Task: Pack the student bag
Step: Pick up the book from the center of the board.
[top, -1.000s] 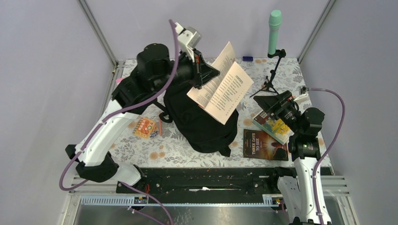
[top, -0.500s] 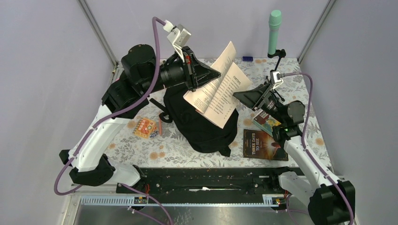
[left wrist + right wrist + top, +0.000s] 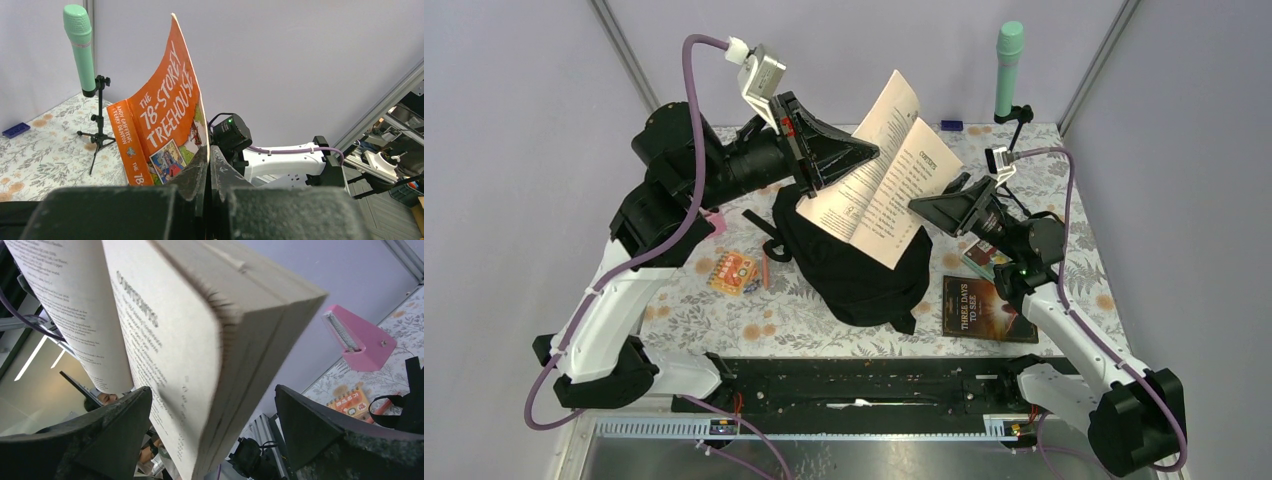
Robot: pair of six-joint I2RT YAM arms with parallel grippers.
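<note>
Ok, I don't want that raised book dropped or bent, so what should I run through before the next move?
1. Left gripper shut on the orange book: ok, pinching its outer side edge.
2. Book closed flat for packing: not ok, it hangs open with its pages showing.
3. Right gripper ready to take it: ok, open with a finger on each side of the page block.
4. Student bag under the book: ok.
5. Bag's main compartment open: cannot tell from above.
6. Book clear of the microphone stand: ok, apart.
</note>
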